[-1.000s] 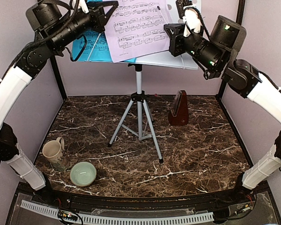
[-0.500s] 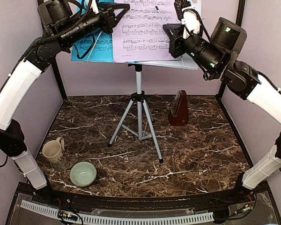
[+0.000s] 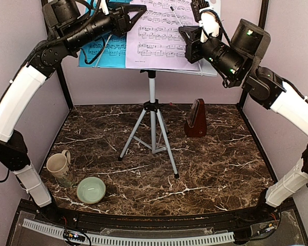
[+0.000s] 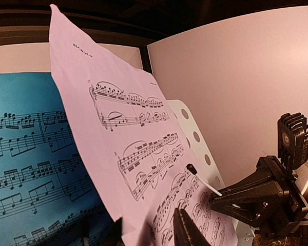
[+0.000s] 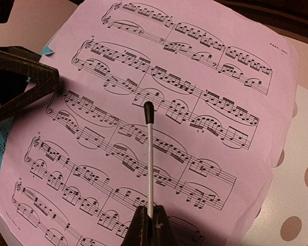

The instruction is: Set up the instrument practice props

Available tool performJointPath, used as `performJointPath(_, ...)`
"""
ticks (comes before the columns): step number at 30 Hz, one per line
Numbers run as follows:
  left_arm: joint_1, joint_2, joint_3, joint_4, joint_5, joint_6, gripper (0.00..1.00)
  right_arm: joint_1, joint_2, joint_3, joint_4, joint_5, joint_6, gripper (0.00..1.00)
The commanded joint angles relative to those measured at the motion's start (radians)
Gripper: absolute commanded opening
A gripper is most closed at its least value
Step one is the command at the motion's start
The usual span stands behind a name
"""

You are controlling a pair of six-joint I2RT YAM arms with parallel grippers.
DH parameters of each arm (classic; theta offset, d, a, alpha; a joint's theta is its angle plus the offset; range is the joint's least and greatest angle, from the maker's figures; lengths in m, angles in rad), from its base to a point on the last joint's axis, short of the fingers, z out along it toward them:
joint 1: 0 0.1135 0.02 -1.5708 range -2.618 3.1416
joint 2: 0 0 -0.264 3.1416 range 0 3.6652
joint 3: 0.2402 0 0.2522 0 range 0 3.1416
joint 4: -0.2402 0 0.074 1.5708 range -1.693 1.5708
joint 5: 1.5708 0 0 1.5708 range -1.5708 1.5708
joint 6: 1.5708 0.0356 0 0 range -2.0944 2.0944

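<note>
Slid right and squared up since a second ago: pink page (image 3: pixel 161 38), now upright beside blue page (image 3: pixel 105 51) instead of slanting across it. Shifted as well: left gripper (image 3: pixel 137 12), fingers gone from a pinch to a modest gap.

Nearest the bases, beige mug (image 3: pixel 58 166) and pale green bowl (image 3: pixel 91 189), close together and well apart from all else. Further in, silver tripod music stand (image 3: pixel 153 128) on marbled table (image 3: pixel 220 169), with dark-red metronome (image 3: pixel 196 119) upright just right of its legs.

Highest and farthest, both sheets against white perforated desk (image 5: pixel 297 179), pink lapping over blue's right edge. Left fingers straddling the pink sheet's left edge, apparently too far apart to clamp it. Right gripper (image 5: pixel 149 228) closed tight on thin white stick (image 5: pixel 150 159), dark tip on the middle of the sheet, seemingly pinning it.

Reads as the release step: sheet placed, left arm free to back away. Some risk of slipping once the stick lifts.
</note>
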Motion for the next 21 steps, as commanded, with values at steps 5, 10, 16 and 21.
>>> performJointPath(5,0.006,-0.091,-0.069,-0.015,0.010,-0.033,0.33,-0.005,-0.020,-0.010,0.013,-0.014,-0.004,0.00)
performJointPath(10,0.006,-0.117,-0.094,-0.042,0.004,-0.035,0.34,-0.005,-0.021,-0.009,0.005,-0.009,-0.002,0.00)
performJointPath(16,0.006,-0.161,-0.156,-0.038,-0.012,-0.039,0.33,-0.005,-0.023,-0.016,0.004,-0.007,-0.002,0.00)
performJointPath(21,0.006,-0.179,-0.193,-0.025,-0.011,-0.041,0.23,-0.005,-0.019,-0.016,0.005,-0.010,-0.006,0.00)
